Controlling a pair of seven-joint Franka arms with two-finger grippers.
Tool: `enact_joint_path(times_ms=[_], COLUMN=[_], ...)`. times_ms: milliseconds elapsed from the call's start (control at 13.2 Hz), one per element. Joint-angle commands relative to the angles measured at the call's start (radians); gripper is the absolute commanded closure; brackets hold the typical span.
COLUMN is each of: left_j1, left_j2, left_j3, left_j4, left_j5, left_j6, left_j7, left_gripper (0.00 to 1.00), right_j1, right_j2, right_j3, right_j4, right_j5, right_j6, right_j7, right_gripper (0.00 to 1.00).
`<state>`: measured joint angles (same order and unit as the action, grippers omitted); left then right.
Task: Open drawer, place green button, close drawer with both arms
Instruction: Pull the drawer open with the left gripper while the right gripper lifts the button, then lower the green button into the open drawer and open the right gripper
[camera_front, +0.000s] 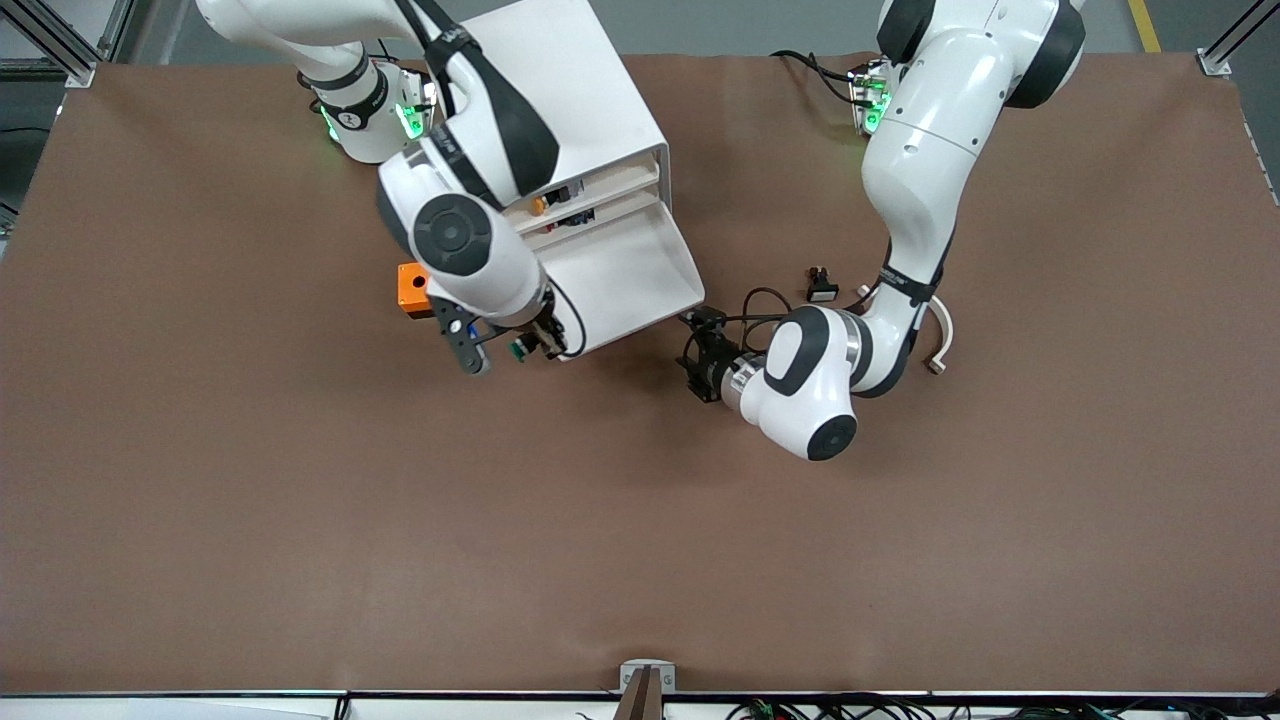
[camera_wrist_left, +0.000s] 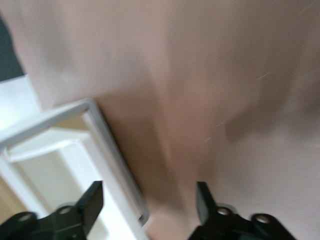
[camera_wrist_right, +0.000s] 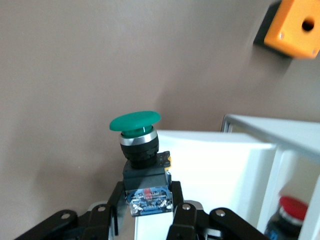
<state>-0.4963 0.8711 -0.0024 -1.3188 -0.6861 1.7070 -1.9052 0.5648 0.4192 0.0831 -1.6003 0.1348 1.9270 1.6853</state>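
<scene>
My right gripper (camera_front: 532, 346) is shut on the button (camera_front: 520, 348), which has a green cap and a black body. It holds the button up over the front corner of the open white drawer (camera_front: 625, 285), at the right arm's end. In the right wrist view the button (camera_wrist_right: 136, 122) stands upright between my fingers (camera_wrist_right: 182, 212), above the drawer's edge (camera_wrist_right: 215, 165). My left gripper (camera_front: 696, 350) is open and low at the drawer's other front corner. In the left wrist view the drawer's rim (camera_wrist_left: 117, 170) runs between the open fingers (camera_wrist_left: 92, 200).
The white cabinet (camera_front: 590, 90) stands at the back, with small parts on its inner shelves, one with a red cap (camera_wrist_right: 292, 207). An orange box with a hole (camera_front: 412, 288) lies beside the drawer. A black button with a white face (camera_front: 822, 288) and a white curved piece (camera_front: 941, 340) lie by the left arm.
</scene>
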Motion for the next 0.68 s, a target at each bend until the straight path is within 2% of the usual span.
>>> enact_joint_path(times_ms=[0, 151, 378, 605], left_j1=[-0.008, -0.007, -0.005, -0.007], left_j2=[-0.026, -0.027, -0.072, -0.106], left_j3=[0.033, 0.088, 0.200, 0.219], left_j4=[0.053, 0.075, 0.073, 0.073], left_j5=[0.158, 0.192, 0.198, 0.285], left_j6=[-0.001, 0.005, -0.001, 0.000], left_j7=[0.021, 0.049, 0.220, 0.392], left_gripper=[0.00, 0.00, 0.00, 0.00], right_j1=[0.065, 0.092, 0.142, 0.176], right_j2=[-0.048, -0.043, -0.042, -0.034], right_j3=[-0.012, -0.012, -0.012, -0.012], right_j4=[-0.116, -0.153, -0.228, -0.250], right_j5=[0.003, 0.002, 0.000, -0.004], right_j6=[0.108, 0.171, 0.291, 0.355], right_j7=[0.104, 0.160, 0.238, 0.292], right_gripper=[0.98, 0.98, 0.98, 0.90])
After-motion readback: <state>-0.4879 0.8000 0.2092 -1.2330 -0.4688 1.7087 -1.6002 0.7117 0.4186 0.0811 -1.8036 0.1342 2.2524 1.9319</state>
